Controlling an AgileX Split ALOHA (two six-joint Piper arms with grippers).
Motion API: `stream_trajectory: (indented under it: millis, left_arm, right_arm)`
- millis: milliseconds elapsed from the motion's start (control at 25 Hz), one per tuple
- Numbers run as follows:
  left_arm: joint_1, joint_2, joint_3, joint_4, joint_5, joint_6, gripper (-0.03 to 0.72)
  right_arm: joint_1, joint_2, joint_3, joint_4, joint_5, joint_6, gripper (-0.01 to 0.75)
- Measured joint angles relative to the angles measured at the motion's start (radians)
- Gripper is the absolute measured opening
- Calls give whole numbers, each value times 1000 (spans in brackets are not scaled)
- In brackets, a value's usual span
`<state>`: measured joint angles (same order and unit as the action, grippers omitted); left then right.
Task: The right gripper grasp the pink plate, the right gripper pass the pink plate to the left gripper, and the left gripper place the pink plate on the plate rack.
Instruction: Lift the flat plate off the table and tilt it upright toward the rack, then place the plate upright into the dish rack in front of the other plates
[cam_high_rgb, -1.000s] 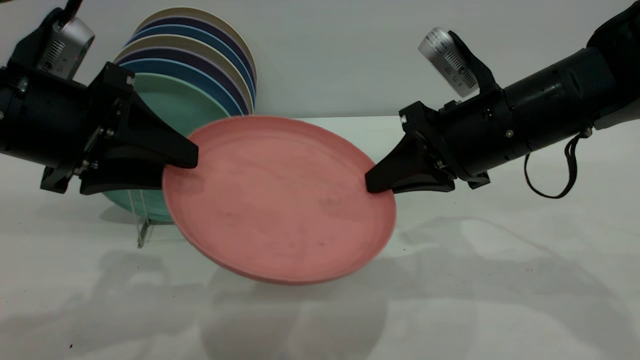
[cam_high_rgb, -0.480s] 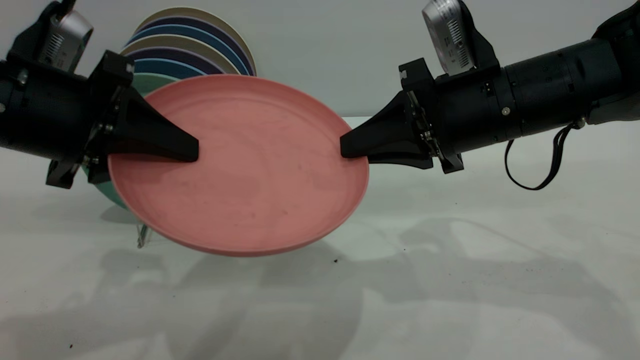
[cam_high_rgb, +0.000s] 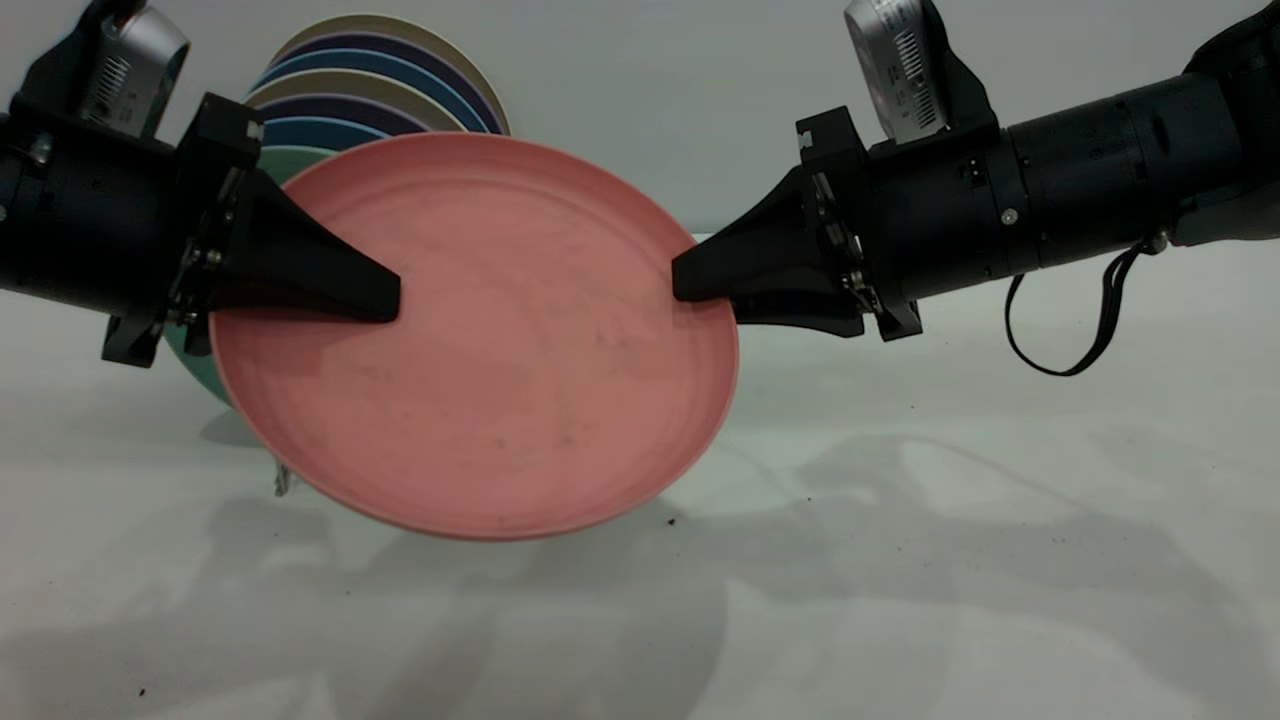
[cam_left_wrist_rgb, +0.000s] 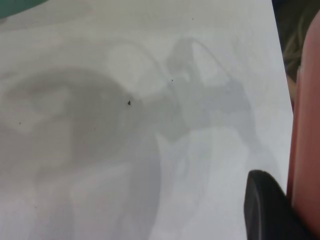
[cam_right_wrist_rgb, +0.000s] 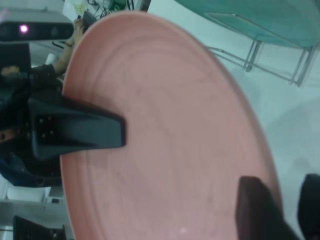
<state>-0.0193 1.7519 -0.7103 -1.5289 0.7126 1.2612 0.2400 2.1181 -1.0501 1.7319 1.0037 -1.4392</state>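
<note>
Mid-handover: pink plate (cam_high_rgb: 480, 340) hangs tilted above the surface (cam_high_rgb: 900, 560), left gripper (cam_high_rgb: 385, 300) jaws pinching one rim, right gripper (cam_high_rgb: 690, 285) jaws opening around the opposite rim. Right should finish letting go, then back straight off. Left then swings the plate to the plate rack (cam_high_rgb: 283, 478) just behind, clearing the teal plate (cam_high_rgb: 290, 160).

The light is soft and even, coming from above. It throws wide, pale grey shadows with blurry edges on the white table (cam_high_rgb: 1000, 560). There is no strong glare. The exterior view is quite sharp. Both wrist views are softer, and the near black fingers (cam_left_wrist_rgb: 267, 210) in them are out of focus
</note>
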Motion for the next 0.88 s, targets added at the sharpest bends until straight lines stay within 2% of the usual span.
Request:
stream_trajectory:
  millis: [200,320,440,640,760,880]
  left_arm:
    - [0,0,0,33,-37,12,126]
    - [0,0,0,65,-89,7,126]
    - [0,0,0,71,-108,0,126]
    - [0,0,-1,105,-107,0,126]
    - [0,0,-24,211,-102,-2,126]
    - [0,0,-77,363,-67,-5,126]
  right_arm:
    - [-28,0,0,5,-17,0,517]
    - [-85,0,0,1,-7,30,593]
    - [-157,0,0,-63,7,68,598]
    - [-275,0,0,-257,8,160,563]
    - [-322,0,0,-356,-1,209,556]
    - [-326,-5,0,-462,-41,257,554]
